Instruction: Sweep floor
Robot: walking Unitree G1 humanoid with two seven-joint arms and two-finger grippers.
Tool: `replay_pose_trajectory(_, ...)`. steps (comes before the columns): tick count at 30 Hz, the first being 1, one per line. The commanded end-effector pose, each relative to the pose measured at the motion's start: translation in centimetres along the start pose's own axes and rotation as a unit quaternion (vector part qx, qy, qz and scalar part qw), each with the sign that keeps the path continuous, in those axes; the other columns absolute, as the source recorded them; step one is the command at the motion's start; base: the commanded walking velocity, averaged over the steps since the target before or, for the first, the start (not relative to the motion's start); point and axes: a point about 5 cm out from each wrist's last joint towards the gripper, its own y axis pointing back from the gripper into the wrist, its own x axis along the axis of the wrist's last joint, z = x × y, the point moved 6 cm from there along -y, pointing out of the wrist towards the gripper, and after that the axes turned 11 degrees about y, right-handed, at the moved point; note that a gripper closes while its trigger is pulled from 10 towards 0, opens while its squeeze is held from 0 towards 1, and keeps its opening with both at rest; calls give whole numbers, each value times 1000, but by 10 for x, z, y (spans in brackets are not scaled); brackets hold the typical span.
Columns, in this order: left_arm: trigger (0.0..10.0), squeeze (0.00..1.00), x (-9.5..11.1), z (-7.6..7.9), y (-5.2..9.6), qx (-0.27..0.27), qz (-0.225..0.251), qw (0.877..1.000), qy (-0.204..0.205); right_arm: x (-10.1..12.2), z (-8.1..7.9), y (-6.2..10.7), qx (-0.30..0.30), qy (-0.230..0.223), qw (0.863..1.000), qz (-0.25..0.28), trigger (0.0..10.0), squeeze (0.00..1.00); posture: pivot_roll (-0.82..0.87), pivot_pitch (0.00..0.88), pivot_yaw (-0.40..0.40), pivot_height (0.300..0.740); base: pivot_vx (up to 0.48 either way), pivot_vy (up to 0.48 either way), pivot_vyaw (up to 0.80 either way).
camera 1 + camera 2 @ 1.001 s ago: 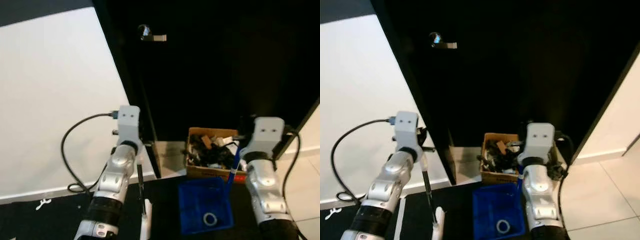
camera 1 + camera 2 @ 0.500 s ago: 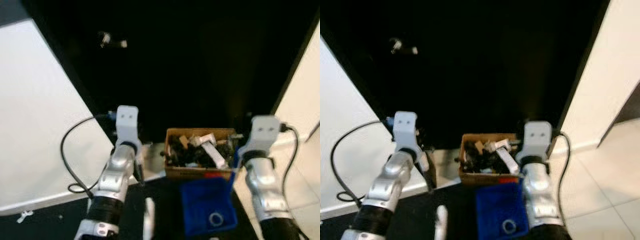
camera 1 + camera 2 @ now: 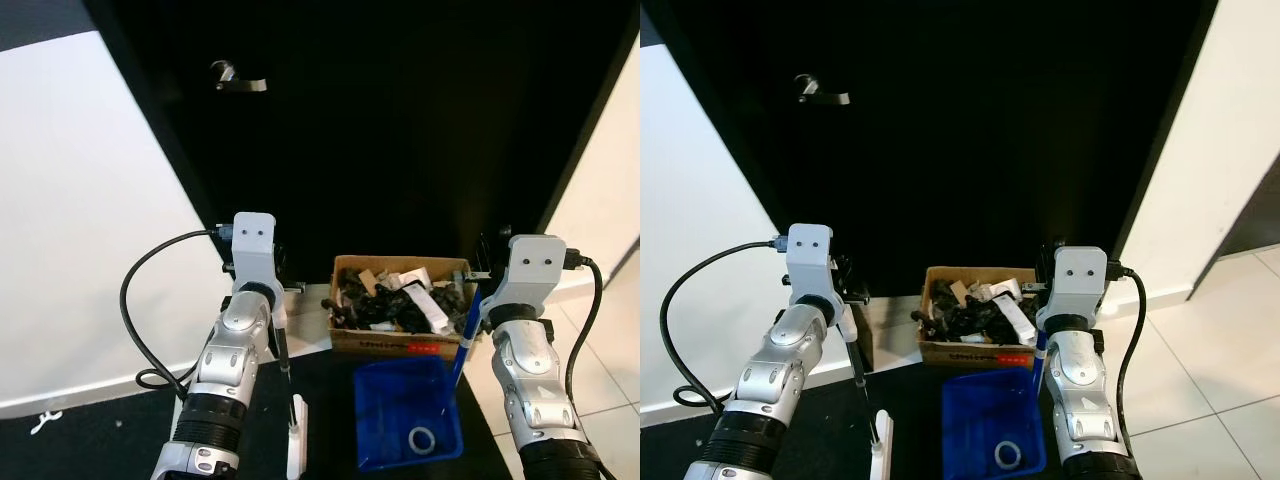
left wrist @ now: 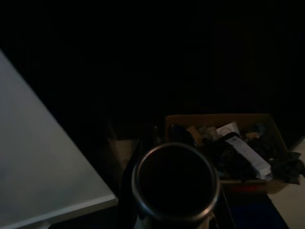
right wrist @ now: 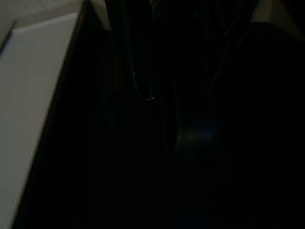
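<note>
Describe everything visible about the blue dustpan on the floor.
The blue dustpan is a squarish plastic tray lying flat on the dark floor, just in front of the cardboard box. A small pale ring lies inside near its front edge. A blue handle rises from its right side toward the right arm's wrist.

Blue dustpan (image 3: pixel 400 410), brown cardboard box (image 3: pixel 395 345), black door (image 3: pixel 400 130).

Both arms are silver with ribbed black cuffs. Each wrist carries a pale boxy block (image 3: pixel 253 238) with two dark screws. A black cable (image 3: pixel 140 310) loops from the block.
</note>
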Motion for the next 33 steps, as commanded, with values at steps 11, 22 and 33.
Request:
replay_pose_trajectory(11,10000,0,0,-6,1,9,-2,1000,0,9,-3,-2,6,-1,1000,15,10000,0,-89,125,139,740,0,0,0)
replay_pose_trajectory(22,10000,0,3,-5,1,4,6,1000,-3,9,-4,-3,6,-3,1000,15,10000,0,-90,122,136,740,0,207,0)
replay_pose_trajectory(33,10000,0,4,-3,0,2,6,1000,-5,9,-3,-3,3,-3,1000,15,10000,0,-92,119,142,740,0,0,0)
